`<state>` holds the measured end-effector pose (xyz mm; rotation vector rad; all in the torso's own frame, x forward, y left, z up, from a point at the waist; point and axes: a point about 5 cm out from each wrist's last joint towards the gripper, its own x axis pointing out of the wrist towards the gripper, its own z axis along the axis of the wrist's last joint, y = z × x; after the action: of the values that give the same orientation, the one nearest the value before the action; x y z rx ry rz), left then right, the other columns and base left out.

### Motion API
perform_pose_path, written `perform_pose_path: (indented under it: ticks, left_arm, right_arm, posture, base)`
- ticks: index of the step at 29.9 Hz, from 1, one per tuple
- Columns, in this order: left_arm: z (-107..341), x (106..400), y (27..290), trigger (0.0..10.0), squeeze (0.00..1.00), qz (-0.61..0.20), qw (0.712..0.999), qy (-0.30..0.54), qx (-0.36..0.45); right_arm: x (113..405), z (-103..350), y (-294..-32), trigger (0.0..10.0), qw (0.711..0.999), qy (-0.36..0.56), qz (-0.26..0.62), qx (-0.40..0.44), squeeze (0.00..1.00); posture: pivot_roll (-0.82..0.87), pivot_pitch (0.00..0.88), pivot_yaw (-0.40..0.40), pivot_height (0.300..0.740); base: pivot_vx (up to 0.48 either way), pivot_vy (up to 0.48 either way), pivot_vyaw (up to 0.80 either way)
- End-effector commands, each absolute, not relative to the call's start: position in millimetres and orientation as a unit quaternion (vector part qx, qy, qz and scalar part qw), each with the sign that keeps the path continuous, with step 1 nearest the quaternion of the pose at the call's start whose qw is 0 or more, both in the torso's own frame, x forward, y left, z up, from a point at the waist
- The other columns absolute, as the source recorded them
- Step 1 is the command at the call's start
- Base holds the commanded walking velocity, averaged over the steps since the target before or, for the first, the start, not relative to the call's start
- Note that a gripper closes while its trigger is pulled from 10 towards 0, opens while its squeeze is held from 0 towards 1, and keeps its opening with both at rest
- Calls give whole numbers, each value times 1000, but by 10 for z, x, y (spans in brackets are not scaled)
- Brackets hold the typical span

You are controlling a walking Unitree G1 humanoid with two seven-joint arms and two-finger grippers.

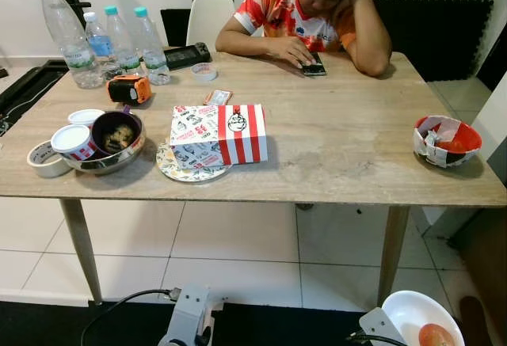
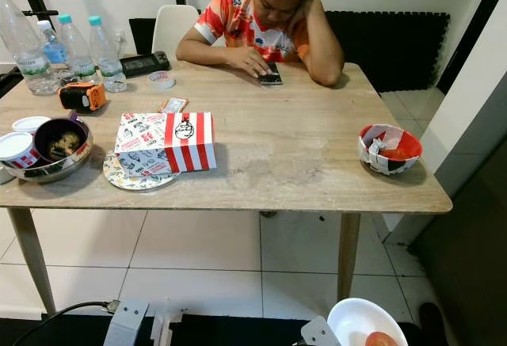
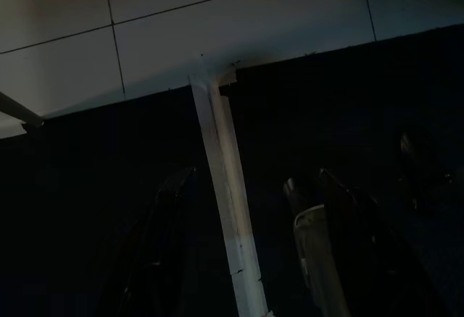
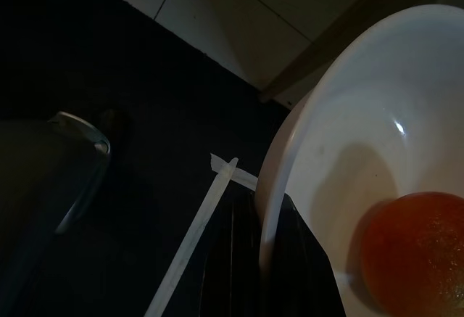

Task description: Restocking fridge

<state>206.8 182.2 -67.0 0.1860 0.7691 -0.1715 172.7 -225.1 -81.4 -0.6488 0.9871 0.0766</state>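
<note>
Right tool (image 4: 270, 208) is low at the bottom right of the frame, clamped on the rim of a white bowl (image 1: 412, 311) — one black finger either side of the edge in the wrist shot. There's a tomato (image 1: 436, 335) sitting inside the bowl, reddish-orange, resting near the bottom.

Left tool (image 3: 239, 259) hangs down by the dark floor mat, over a strip of white tape (image 3: 225, 186). Its fingers are spread apart with nothing between them.

The worktop (image 1: 341, 148) stretches across the middle of the frame. On it: a red-and-white striped box (image 1: 219, 134) sitting on a patterned plate (image 1: 190, 170), a steel bowl (image 1: 107, 154) with a dark cup in it at the left, a roll of tape (image 1: 43, 160) at the left edge, four water bottles (image 1: 103, 41) in the upper left, and a red bowl (image 1: 447, 141) stuffed with crumpled paper over on the right. A person (image 1: 305, 9) in an orange shirt sits at the far side, hand on a phone (image 1: 314, 66).
</note>
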Motion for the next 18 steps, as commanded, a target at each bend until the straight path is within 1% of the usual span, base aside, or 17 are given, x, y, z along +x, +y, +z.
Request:
perform_pose_path:
  ticks: [1, 10, 18]
  left_arm:
    - [-668, 2071, 1820, 10000, 0, -87, 919, 374, 93]
    - [-600, 2199, 1802, 10000, 0, -85, 923, 363, 94]
    - [-607, 2188, 1826, 10000, 0, -81, 922, 368, 95]
  right_arm:
    - [1756, -795, -2264, 10000, 836, 459, 25, -300, 0]
    - [1865, -740, -2292, 10000, 840, 451, 19, -301, 0]
    - [1881, -730, -2304, 10000, 840, 450, 18, -302, 0]
  posture:
    - [-43, 102, -6, 740]
    - [-40, 74, 0, 740]
    - [-41, 65, -6, 740]
  base:
    - [0, 0, 0]
    - [0, 0, 0]
    - [0, 0, 0]
